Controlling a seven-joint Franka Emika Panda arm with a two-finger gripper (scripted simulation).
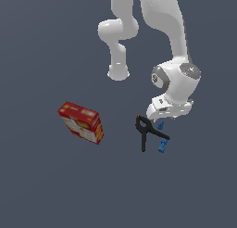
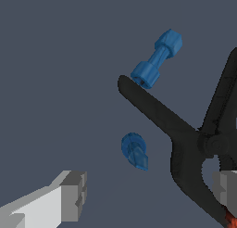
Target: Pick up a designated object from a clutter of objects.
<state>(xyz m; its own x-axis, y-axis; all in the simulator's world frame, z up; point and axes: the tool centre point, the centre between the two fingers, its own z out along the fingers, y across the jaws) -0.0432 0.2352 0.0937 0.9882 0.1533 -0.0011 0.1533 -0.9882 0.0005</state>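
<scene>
Directly below the spread gripper (image 2: 148, 191) — the blue peg (image 2: 134, 151), beside clamp (image 2: 185, 134).

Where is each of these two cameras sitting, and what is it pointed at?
Exterior view: off the arm, raised, looking down on the floor; shows the white arm, the gripper, red box.
Wrist view: on the wrist, looking down past two fingertips at the floor.
Shared: the black clamp, the tapered blue peg and the other blue piece.
</scene>
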